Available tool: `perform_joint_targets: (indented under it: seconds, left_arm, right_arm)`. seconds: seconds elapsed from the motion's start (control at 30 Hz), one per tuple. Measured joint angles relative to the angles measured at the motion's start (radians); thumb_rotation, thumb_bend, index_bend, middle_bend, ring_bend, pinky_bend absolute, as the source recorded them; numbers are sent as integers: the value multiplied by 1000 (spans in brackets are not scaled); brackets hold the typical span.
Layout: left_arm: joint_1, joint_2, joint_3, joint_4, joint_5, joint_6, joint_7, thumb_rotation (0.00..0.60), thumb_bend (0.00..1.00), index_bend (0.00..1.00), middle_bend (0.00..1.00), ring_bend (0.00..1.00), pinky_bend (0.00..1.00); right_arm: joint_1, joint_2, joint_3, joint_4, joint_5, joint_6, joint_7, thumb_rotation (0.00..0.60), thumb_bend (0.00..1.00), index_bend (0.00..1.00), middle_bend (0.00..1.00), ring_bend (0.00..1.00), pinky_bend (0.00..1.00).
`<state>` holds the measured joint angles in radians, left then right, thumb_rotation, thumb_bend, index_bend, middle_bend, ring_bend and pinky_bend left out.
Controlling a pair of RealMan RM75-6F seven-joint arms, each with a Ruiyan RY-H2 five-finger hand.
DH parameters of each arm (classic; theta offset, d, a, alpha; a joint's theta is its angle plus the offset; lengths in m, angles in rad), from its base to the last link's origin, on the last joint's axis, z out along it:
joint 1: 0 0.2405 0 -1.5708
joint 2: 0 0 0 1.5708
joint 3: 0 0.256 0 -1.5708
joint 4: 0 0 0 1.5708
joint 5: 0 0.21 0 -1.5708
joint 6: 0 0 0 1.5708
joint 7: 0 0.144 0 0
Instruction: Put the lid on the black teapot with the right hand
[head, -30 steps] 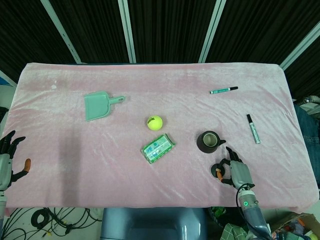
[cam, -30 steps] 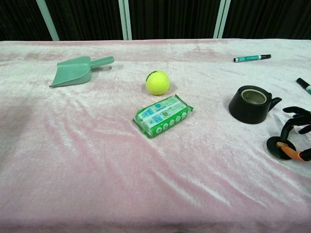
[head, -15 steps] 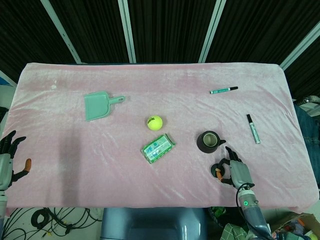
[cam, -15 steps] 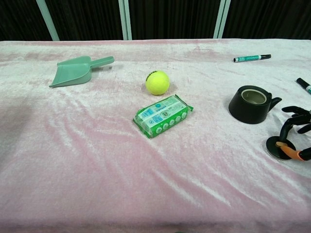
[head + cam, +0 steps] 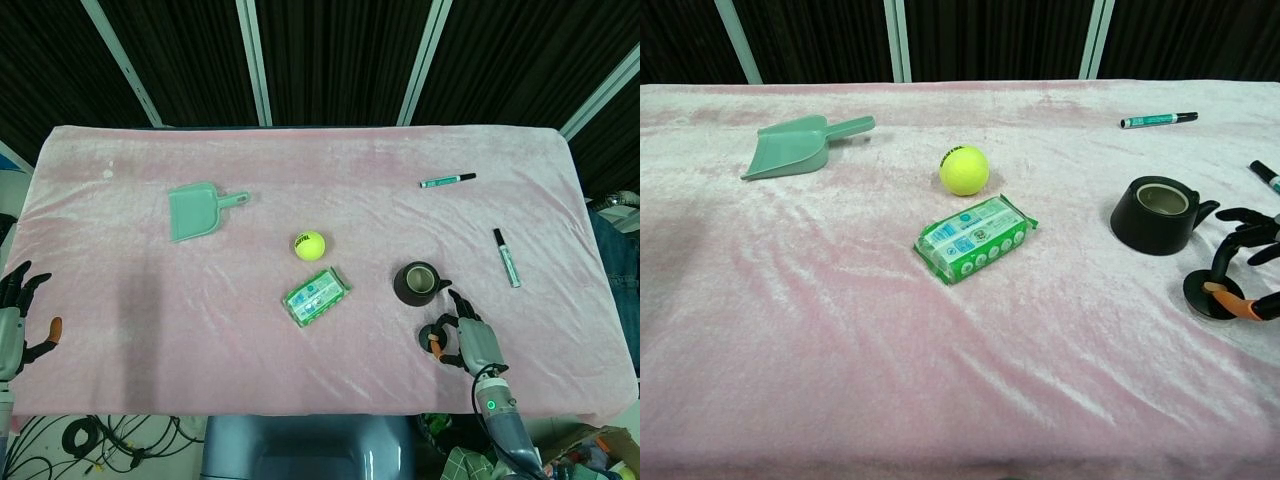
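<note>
Near the worktop's front right corner, the right hand (image 5: 1248,262) pinches the lid (image 5: 1213,297) between its fingers (image 5: 1224,256), seemingly just lifting it; next it must carry the lid onto the open teapot (image 5: 1158,214) just beside it.

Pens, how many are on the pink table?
2. One pen lies at the far right side; the other pen lies right of the black teapot, near the edge.
</note>
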<state>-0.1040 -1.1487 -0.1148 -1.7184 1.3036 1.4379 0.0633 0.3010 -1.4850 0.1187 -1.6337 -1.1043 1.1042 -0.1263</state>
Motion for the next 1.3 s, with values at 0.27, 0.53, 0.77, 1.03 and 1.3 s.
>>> perform_joint_targets:
  seconds: [0.27, 0.53, 0.77, 1.03, 1.3]
  left_arm:
    - [0, 1, 0, 0, 1, 1, -2, 600, 441, 159, 0, 0, 102]
    - [0, 0, 1, 0, 3, 2, -1, 600, 441, 159, 0, 0, 102]
    - [-1, 1, -1, 0, -1, -2, -3, 600, 441, 159, 0, 0, 102]
    - [-3, 0, -3, 1, -4, -4, -2, 600, 441, 159, 0, 0, 102]
    - [-4, 0, -4, 2, -7, -6, -2, 600, 441, 159, 0, 0, 102]
  right_arm:
    - [-1, 25, 6, -37, -12, 18, 0, 600, 330, 604, 0, 29, 179]
    - [11, 110, 27, -158, -2, 28, -50, 600, 330, 604, 0, 28, 179]
    - [78, 216, 100, -256, 116, -11, -135, 600, 330, 609, 0, 28, 179]
    - [194, 290, 194, -283, 287, -114, -169, 600, 331, 609, 0, 28, 179]
    - [322, 287, 218, -192, 474, -192, -221, 600, 331, 609, 0, 28, 179]
